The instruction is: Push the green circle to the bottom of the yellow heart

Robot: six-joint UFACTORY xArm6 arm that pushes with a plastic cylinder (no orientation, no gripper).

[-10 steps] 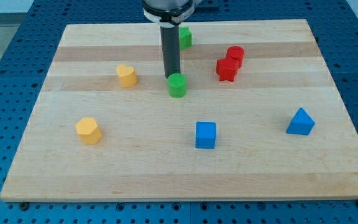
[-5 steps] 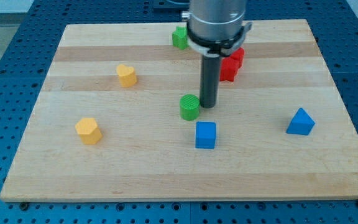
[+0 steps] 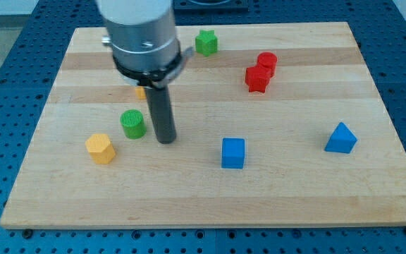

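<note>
Camera view, largest first: wooden board, then my tip – a bare rod with nothing to open, close or hold – just right of the green circle. Circle lies below the yellow heart, slightly toward the view's left. Best finished with a short, gentle nudge, kept clear of the yellow block. Heart mostly hidden behind the arm – only a sliver visible.
</note>
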